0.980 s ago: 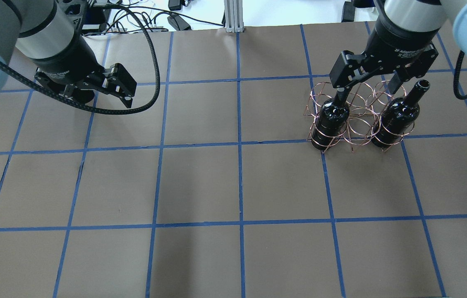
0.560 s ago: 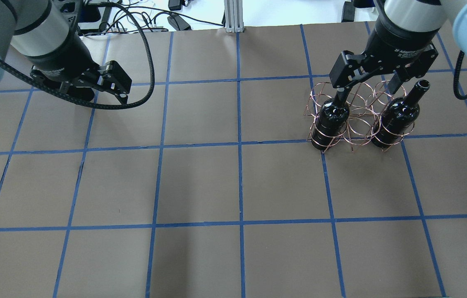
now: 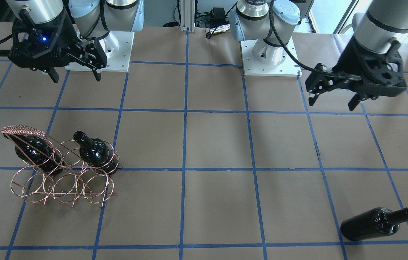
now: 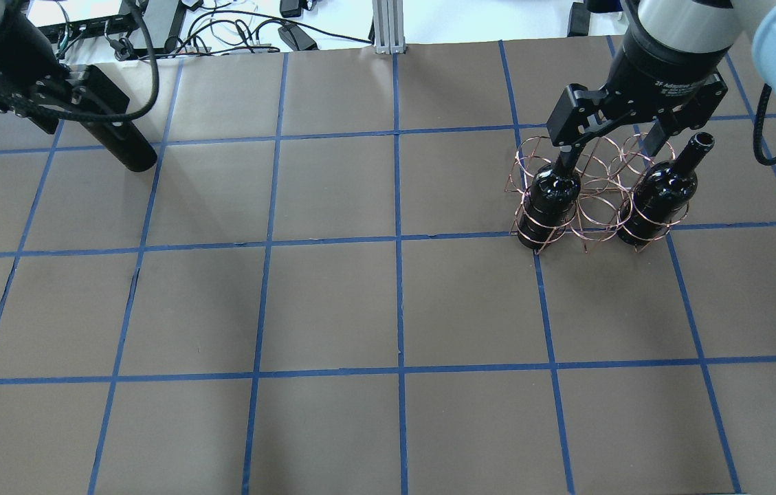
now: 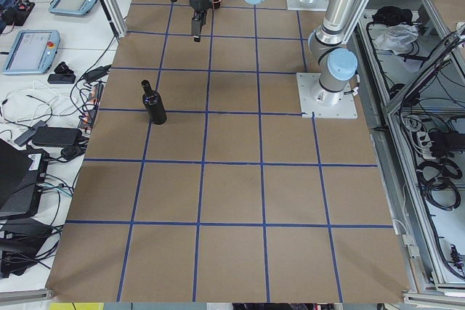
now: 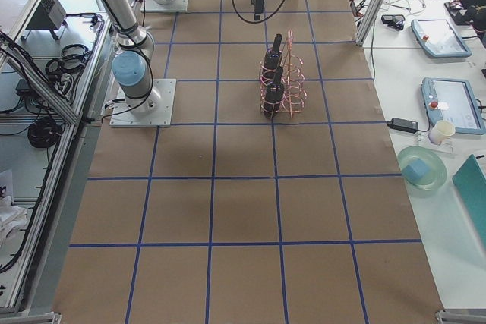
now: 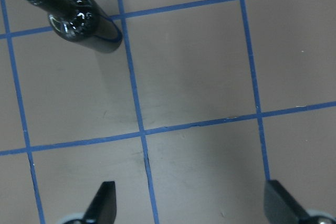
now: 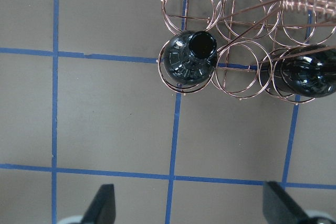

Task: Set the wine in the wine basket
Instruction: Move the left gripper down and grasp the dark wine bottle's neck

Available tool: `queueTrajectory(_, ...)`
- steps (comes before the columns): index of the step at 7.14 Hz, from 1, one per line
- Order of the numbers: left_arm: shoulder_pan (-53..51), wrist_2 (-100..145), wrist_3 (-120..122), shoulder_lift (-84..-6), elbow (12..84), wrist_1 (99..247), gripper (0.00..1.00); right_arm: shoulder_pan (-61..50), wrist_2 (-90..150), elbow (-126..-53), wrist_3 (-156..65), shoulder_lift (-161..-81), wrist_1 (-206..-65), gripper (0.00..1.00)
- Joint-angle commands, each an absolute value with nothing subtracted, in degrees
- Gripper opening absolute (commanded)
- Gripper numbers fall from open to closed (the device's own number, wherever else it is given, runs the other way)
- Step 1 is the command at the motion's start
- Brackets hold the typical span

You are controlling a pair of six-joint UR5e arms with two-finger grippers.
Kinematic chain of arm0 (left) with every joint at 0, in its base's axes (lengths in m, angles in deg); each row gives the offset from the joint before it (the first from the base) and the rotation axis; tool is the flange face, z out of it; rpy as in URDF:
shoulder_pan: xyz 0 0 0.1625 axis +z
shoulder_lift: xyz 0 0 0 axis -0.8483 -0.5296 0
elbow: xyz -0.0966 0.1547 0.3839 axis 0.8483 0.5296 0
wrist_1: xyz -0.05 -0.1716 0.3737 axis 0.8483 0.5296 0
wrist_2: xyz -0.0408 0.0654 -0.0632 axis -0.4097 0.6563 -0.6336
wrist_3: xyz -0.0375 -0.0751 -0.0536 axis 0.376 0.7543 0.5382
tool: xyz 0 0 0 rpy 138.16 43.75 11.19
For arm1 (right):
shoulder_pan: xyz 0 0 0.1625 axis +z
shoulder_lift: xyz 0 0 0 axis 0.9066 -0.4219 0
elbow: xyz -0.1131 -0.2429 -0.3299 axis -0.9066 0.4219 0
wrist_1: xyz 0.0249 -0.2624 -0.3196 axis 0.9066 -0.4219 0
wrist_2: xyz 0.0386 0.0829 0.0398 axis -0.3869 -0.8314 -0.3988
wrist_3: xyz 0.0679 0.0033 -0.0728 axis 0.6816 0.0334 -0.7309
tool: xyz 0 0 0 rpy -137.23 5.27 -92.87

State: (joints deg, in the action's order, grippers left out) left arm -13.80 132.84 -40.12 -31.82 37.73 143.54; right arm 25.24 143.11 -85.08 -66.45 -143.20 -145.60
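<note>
**A:** What stands on the surface (image 6: 243, 210)?

**B:** A copper wire basket (image 6: 296, 80), upright on brown paper crossed by blue tape lines. Two dark bottles stand in it, necks up: the near bottle (image 6: 272, 98) and the far bottle (image 6: 270, 57). Both are in the row on the robot's side, and they do not touch.

**A:** And the arm?

**B:** The right arm's base (image 6: 137, 85) sits left of the basket. The right hand (image 6: 258, 10) hangs in the air, higher in the view than the basket. It points down and touches neither bottle. It is too small to tell how its fingers stand.

**A:** Anything beside the surface?

**B:** On the white bench sit a cup (image 6: 437, 133) and a green dish (image 6: 430, 176) holding a blue block.
</note>
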Motion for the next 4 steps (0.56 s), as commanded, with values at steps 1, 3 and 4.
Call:
queueTrajectory(1, -9.0, 131.6, -44.7, -38.5, 32.1, 143.5, 1.0, 25.3, 143.1, -85.1, -66.5, -143.2, -145.6, 1.0)
queueTrajectory(3, -8.6, 129.2, -44.6, -45.7, 26.3, 142.3, 1.0, 25.2, 143.1, -85.1, -66.5, -143.2, -145.6, 1.0)
queueTrajectory(4, -8.6, 129.8, -44.6, -48.9, 23.9, 142.2, 1.0, 25.2, 143.0, -85.1, -66.5, -143.2, -145.6, 1.0)
